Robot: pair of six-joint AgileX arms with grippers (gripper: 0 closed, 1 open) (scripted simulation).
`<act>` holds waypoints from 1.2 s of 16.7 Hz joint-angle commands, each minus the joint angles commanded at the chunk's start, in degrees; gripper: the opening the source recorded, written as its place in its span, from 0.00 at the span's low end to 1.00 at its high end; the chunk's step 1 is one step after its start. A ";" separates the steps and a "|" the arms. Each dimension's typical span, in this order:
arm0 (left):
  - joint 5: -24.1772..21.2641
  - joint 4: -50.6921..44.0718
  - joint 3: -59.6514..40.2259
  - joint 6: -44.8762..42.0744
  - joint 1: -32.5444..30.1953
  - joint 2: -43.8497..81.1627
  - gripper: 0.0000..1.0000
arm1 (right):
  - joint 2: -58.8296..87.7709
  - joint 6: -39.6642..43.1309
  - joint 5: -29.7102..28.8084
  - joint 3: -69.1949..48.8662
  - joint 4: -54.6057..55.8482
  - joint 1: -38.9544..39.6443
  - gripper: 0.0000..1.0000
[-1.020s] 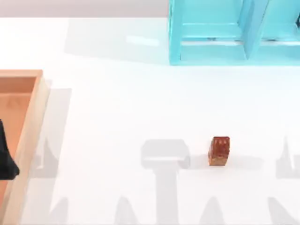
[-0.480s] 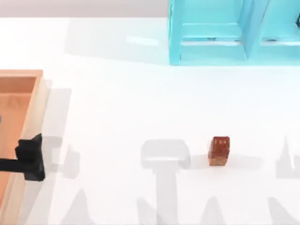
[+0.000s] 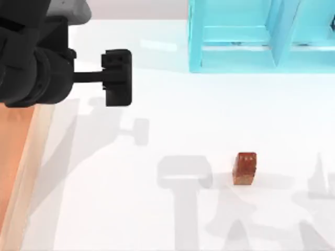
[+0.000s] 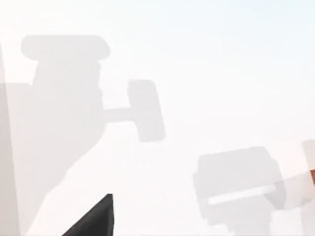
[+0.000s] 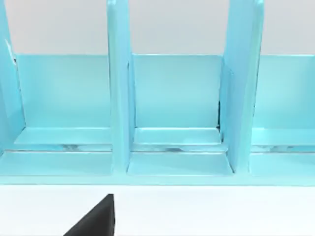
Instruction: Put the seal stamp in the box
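Top view shows the left arm reaching in from the upper left, its black pincer (image 3: 117,77) hanging above the white tabletop (image 3: 172,120) just right of the box (image 3: 23,157); I cannot tell how far its fingers are parted, and nothing is seen held in it. The box lies along the left edge, tan rim and orange-brown inside partly covered by the arm. The seal stamp (image 3: 245,168) stands on the tabletop toward the lower right, well apart from both box and pincer. A turquoise shelf unit (image 3: 261,36) sits at the far right. Right wrist view faces that shelf unit (image 5: 172,113) and its compartments.
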State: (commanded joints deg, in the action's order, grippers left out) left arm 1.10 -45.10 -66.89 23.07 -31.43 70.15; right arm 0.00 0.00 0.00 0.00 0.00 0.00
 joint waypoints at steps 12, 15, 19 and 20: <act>2.17 -33.58 -67.09 26.25 -21.84 59.66 1.00 | 0.00 0.00 0.00 0.00 0.00 0.00 1.00; 2.80 -39.53 -75.05 29.97 -24.39 69.41 1.00 | 0.00 0.00 0.00 0.00 0.00 0.00 1.00; 3.22 -42.87 -79.04 31.99 -25.68 74.53 1.00 | 0.00 0.00 0.00 0.00 0.00 0.00 1.00; 3.22 -42.87 -79.04 31.99 -25.68 74.53 1.00 | 0.00 0.00 0.00 0.00 0.00 0.00 1.00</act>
State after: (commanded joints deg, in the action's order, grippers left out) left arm 4.32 -87.97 -145.93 55.06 -57.12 144.67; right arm 0.00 0.00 0.00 0.00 0.00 0.00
